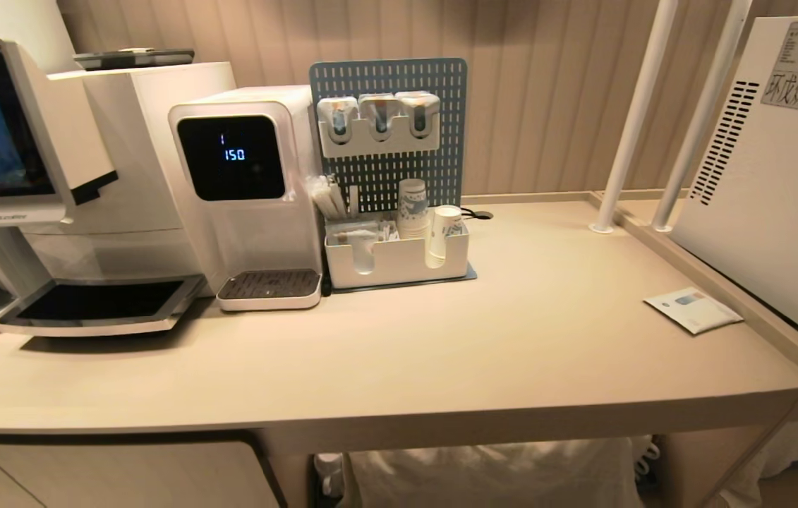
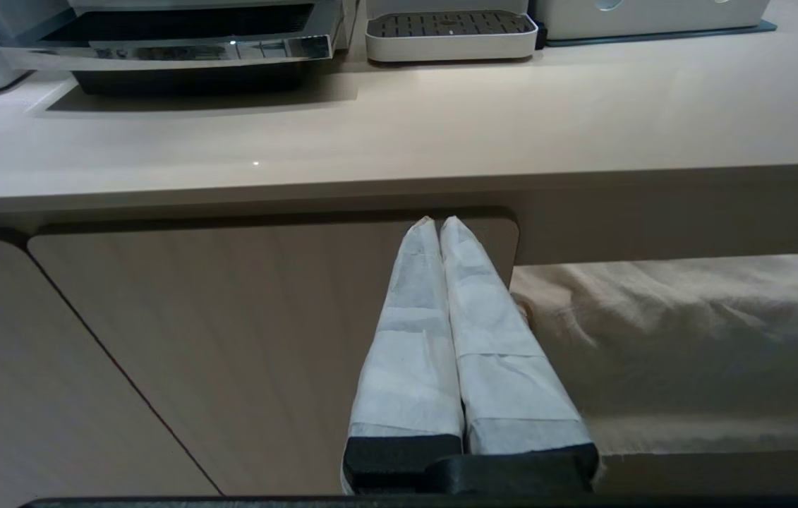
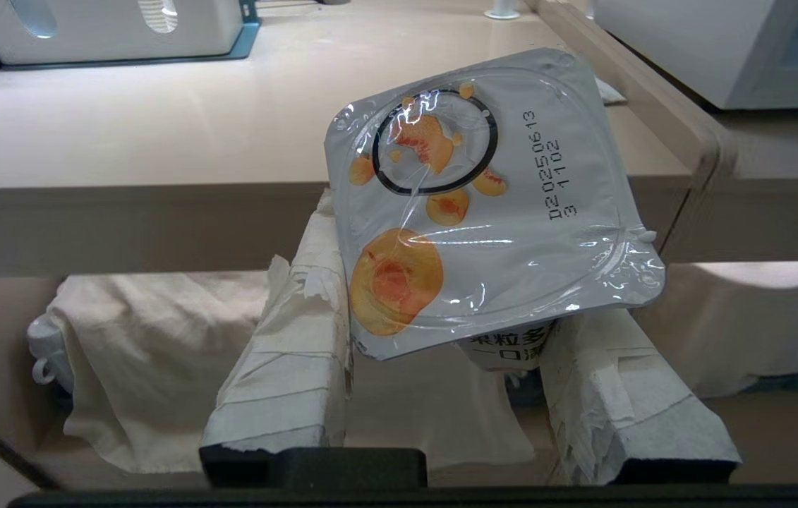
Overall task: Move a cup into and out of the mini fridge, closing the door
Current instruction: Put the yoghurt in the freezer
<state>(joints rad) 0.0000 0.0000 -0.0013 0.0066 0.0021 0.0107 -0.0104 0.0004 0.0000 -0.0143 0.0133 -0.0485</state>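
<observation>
Holding the cup (image 3: 490,204) between taped, paper-wrapped fingers (image 3: 286,367), our right gripper (image 3: 441,310) sits low before the table edge; the fingers are clamped on the squat plastic body, and the square foil lid, glossy and wrinkled with orange fruit prints and a black ring, fills the middle of the right wrist view. The cup is tilted, lid facing the camera. Our left gripper (image 2: 439,222) shows in the lower middle of the left wrist view, its two tapering white-wrapped fingers (image 2: 406,353) pressed together with nothing between them, in front of a smooth wood-grain cabinet front (image 2: 229,339) under the table.

In the head view neither arm appears. The mini fridge (image 1: 772,176), a white box with black vent slots and an orange triangle sticker, stands at the right edge of the frame. We cannot see its door from here. The matte beige table (image 1: 441,353) spreads across the middle. A water dispenser (image 1: 243,183) with a glossy black screen stands upper left of centre, beside a blue perforated board (image 1: 388,134) and a white tray holding tall paper cups (image 1: 413,208). A flat white packet (image 1: 693,309) lies at the right.
</observation>
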